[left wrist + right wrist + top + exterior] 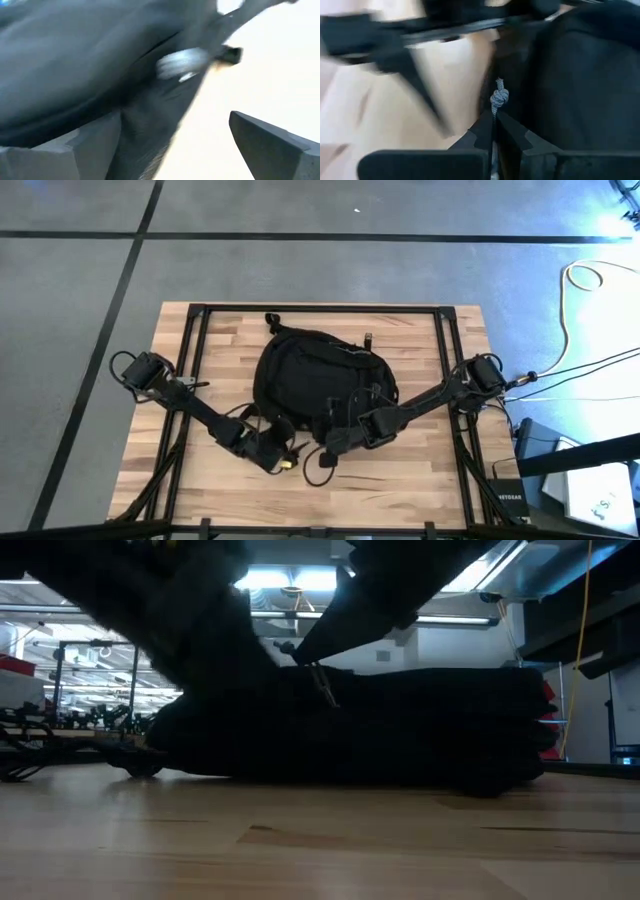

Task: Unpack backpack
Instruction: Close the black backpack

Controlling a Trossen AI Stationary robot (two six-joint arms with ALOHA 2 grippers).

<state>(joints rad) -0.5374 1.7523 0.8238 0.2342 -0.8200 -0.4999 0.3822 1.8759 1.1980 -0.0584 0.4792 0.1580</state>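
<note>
Backpack (318, 380) fills the table (420, 480) centre; both grippers work its 6 o'clock edge. Only the right wrist view shows the right gripper (494, 131) pinched shut on a knotted grey cord (498, 97). The left gripper (175, 145) gapes wide beside blurred black fabric, gripping nothing; the low view shows both only as dark shapes.

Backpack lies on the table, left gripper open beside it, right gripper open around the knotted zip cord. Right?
Not quite: the right gripper is shut on the knotted cord, as the right wrist view shows. The backpack lies on the table; the left gripper is open.
</note>
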